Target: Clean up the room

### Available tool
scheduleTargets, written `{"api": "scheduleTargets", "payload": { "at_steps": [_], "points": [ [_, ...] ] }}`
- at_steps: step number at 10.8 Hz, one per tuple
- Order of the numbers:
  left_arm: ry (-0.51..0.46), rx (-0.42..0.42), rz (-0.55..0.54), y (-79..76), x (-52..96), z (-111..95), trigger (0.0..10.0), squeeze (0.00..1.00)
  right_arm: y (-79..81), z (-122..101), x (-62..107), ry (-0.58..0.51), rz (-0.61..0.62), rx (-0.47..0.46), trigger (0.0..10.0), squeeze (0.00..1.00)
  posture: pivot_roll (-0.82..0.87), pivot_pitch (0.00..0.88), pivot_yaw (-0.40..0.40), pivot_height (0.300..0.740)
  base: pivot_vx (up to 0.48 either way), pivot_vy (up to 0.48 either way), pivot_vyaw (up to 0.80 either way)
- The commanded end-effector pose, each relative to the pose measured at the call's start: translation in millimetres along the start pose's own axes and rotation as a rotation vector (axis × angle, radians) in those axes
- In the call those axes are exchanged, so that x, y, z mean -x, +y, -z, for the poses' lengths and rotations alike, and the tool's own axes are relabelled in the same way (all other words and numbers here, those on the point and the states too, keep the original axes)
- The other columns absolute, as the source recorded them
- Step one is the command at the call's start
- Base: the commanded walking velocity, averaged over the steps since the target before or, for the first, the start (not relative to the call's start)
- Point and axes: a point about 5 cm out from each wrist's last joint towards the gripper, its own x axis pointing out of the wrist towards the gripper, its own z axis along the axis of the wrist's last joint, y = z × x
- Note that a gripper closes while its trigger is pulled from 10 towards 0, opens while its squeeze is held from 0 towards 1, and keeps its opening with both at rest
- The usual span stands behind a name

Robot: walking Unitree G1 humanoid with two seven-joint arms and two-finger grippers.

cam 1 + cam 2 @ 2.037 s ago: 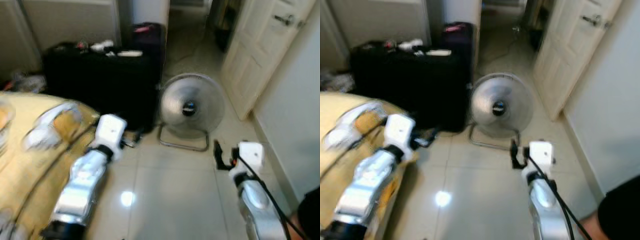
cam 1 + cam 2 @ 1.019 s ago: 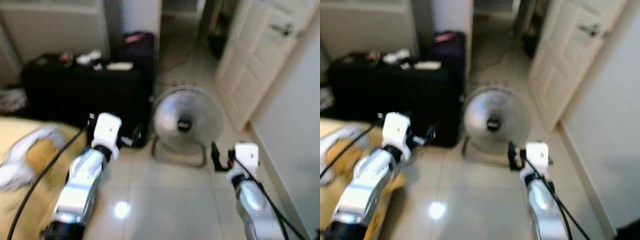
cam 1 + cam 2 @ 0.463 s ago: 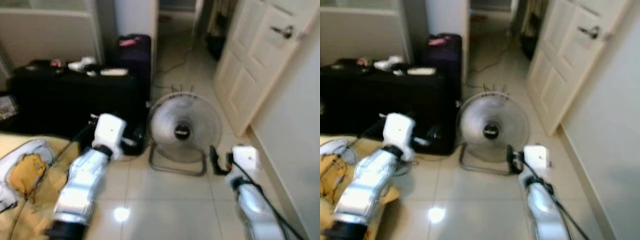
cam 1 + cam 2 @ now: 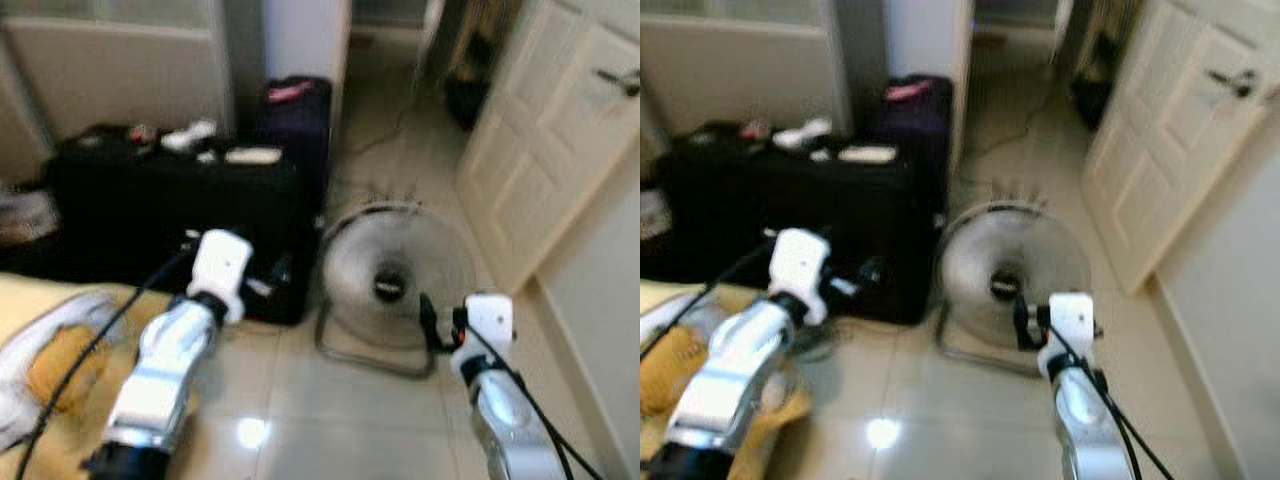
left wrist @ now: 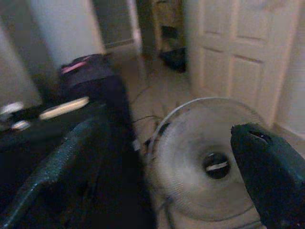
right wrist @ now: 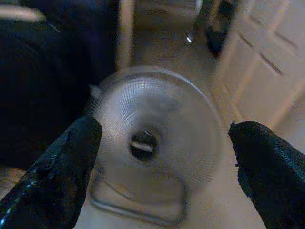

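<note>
two end effectors are up in front of a round floor fan (image 4: 398, 284) standing on the tiled floor (image 4: 330, 420), the left end effector (image 5: 167, 167) with its fingers spread wide by the black suitcase (image 4: 170, 215), the right end effector (image 6: 162, 157) spread just as wide and held near the fan's grille. small white items (image 4: 190, 135) lie on top of the suitcase, a dark purple bag (image 4: 295, 115) stands behind it. a yellow blanket (image 4: 60, 370) lies bunched on the robot's left, a white panelled door (image 4: 560, 130) on its right.
</note>
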Motion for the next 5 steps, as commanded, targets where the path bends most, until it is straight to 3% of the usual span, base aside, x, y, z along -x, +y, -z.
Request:
{"api": "scheduleTargets", "payload": {
  "at_steps": [1, 5],
  "points": [
    [-0.008, -0.006, 0.021, -2.1, -0.8, -2.3, 10.0, 0.0, -2.5, 2.9, 0.9, 0.018, 0.019, 0.006, 10.0, 0.0, 0.0, 0.0, -0.03, 0.74, 0.0, 0.0, 0.0],
    [0.005, -0.019, 0.027, -1.4, -0.6, -1.3, 10.0, 0.0, -0.6, 3.2, 1.4, 0.022, 0.035, 0.036, 10.0, 0.0, 0.0, 0.0, -0.032, 0.74, 0.0, 0.0, 0.0]
  ]
}}
